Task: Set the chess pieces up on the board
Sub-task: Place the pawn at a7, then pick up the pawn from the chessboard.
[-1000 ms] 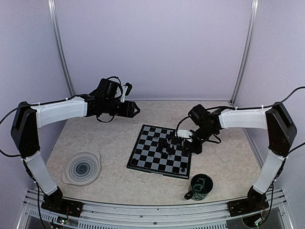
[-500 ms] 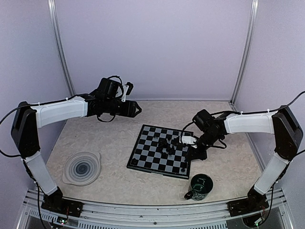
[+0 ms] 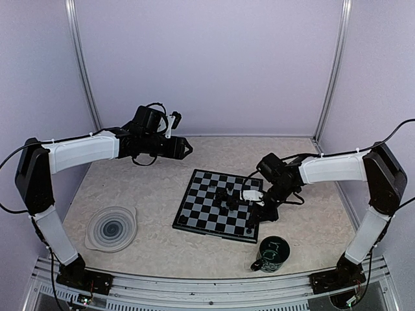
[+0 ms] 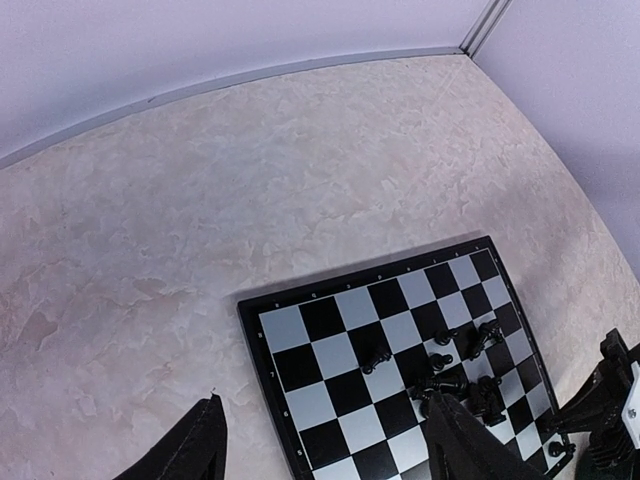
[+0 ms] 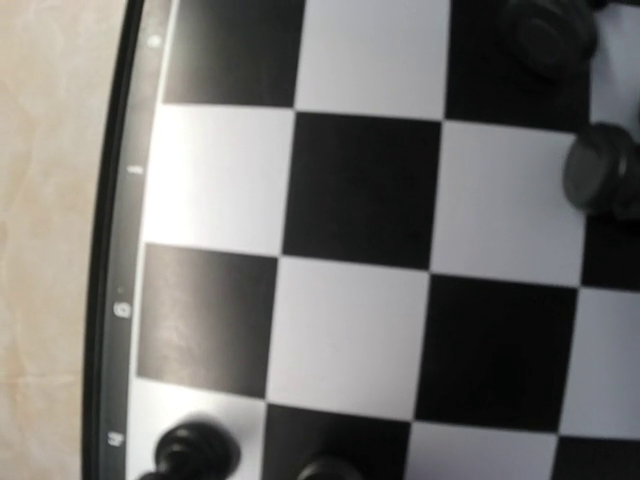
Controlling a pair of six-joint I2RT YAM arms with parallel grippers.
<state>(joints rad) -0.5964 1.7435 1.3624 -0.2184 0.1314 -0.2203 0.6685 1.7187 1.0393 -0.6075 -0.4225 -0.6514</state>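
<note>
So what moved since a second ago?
The right gripper slid toward the near right corner of the board, low over the pieces. Whether it took or dropped one isn't clear. The left gripper, mug and plate stayed put.

The board (image 5: 110,250) carried small letters along its dark border. In the right wrist view a "G" was legible; the neighbouring letters were too blurred. Pale markings on the mug (image 3: 271,254) were unreadable.
</note>
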